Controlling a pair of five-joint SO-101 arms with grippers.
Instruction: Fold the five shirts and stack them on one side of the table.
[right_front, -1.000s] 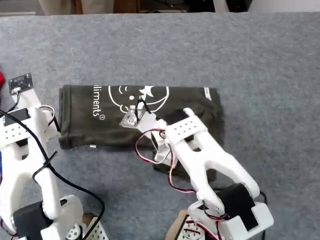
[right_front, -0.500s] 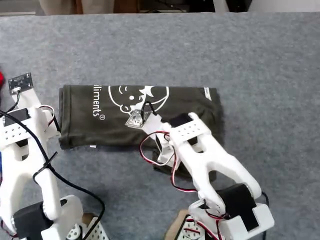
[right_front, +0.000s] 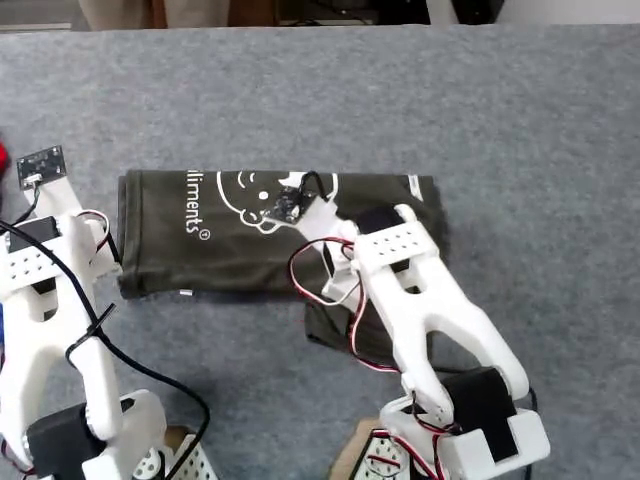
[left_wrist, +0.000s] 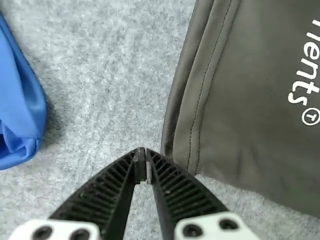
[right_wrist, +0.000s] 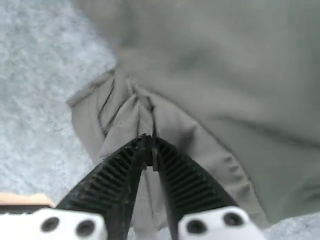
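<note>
Dark olive shirt (right_front: 240, 235) lies flat on the grey desk (right_front: 450, 110), folded into a long rectangle, with a white cartoon graphic and white lettering on top. A smaller flap of the same cloth sticks out from the shirt's near long edge, under the right arm (right_front: 420, 300). In the left wrist view the shirt's end shows stacked layers with stitched seams. Left tool (left_wrist: 141, 165) has its jaws closed, tips together, nothing between them. It sits over bare desk just beside the shirt's end edge, not touching the cloth. Left arm (right_front: 50, 290) stands off that same end of the shirt. Right tool (right_wrist: 150, 152) has its jaws closed, pinching a bunched fold of the shirt, with creases running into its tips. A blue cloth (left_wrist: 17, 110) lies on the desk beyond the left tool, apart from the shirt.
</note>
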